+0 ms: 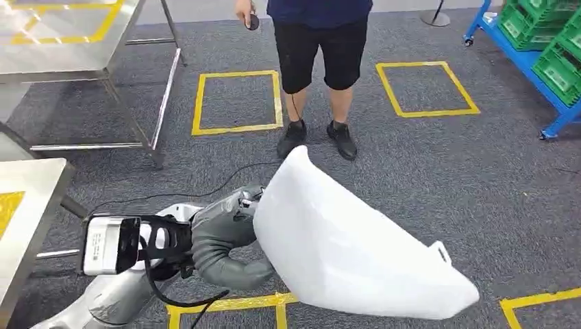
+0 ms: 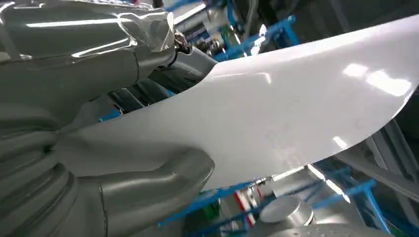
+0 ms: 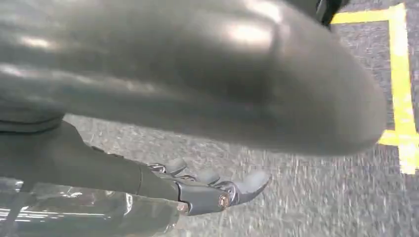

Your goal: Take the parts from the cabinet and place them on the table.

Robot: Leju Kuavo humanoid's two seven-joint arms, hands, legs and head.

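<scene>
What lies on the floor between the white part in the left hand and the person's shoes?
In the head view, bare grey carpet lies between the white part and the person's shoes, crossed only by a thin black cable.

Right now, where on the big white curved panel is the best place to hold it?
At the narrow end of the white curved panel, from the robot's left, where the left hand grips it. The thin edge there fits between thumb and fingers; the wide end flares broad.
</scene>
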